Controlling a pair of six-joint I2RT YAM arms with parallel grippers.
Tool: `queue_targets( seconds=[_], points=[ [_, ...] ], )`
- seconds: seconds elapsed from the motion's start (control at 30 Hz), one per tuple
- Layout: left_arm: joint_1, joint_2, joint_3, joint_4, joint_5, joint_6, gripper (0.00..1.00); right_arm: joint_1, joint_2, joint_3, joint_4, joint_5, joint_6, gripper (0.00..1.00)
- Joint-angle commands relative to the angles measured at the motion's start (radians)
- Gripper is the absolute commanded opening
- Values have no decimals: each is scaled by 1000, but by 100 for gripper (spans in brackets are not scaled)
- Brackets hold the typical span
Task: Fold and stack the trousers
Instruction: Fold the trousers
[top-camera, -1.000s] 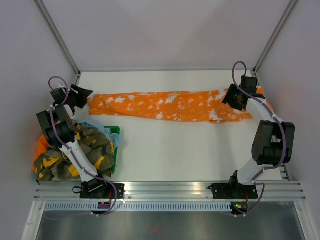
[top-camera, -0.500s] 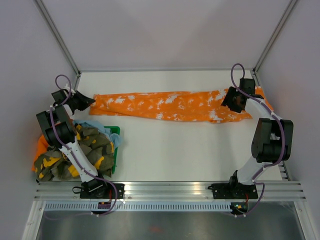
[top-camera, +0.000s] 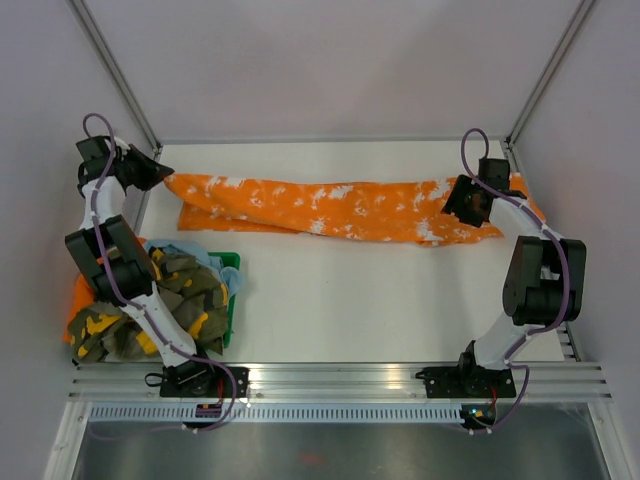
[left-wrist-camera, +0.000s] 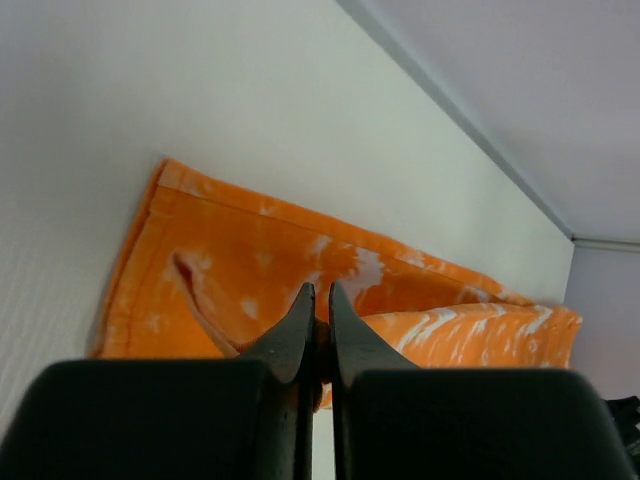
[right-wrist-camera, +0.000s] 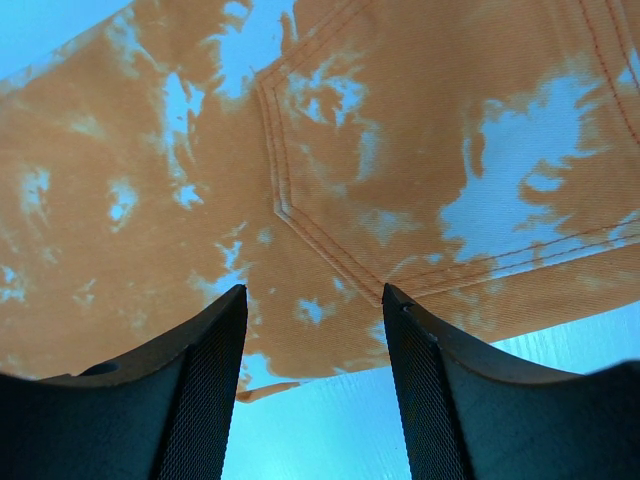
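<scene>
The orange trousers, mottled with white, lie stretched across the back of the table, legs to the left and waist to the right. My left gripper is at the far left back corner, shut on the leg end. In the left wrist view a fold of orange fabric is pinched in that gripper, and the rest of the trousers trails away behind. My right gripper hovers open over the waist end. The right wrist view shows a stitched pocket beyond the open gripper, with nothing between its fingers.
A green basket at the left front holds a camouflage garment and a light blue cloth. Another orange cloth hangs at its left side. Walls and metal posts close in the back corners. An aluminium rail runs along the front.
My left gripper has shut on the leg end and moved up, lifting that end off the table. The right arm has barely moved.
</scene>
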Motion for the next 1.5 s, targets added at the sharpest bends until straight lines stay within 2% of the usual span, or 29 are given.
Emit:
queue_targets(
  seconds=[0.0,0.1,0.27,0.5,0.83,1.1,1.3,1.4,1.47],
  points=[
    [4,-123,128,-276,-102,-60,2,3,-16,-17,23,-6,-8,63],
    [4,-134,159,-345,-124,-80,2,5,-15,-28,26,-11,-8,63],
    [0,-142,100,-399,-182,-80,2,5,-16,-45,49,-28,0,63],
    [-2,-38,76,-350,-305,-75,2,5,-7,-42,52,-34,1,63],
    [-13,100,46,38,-308,-43,6,19,5,-48,69,-28,15,63],
    [-14,133,-32,378,-264,-65,11,29,16,-44,89,-20,30,63],
    [-17,209,14,366,-294,-56,15,34,18,-56,127,-13,40,63],
    [-13,243,62,313,-313,-56,23,43,22,-62,170,-48,49,63],
    [-14,265,131,227,-296,-40,37,49,27,-56,204,-81,55,63]
  ],
)
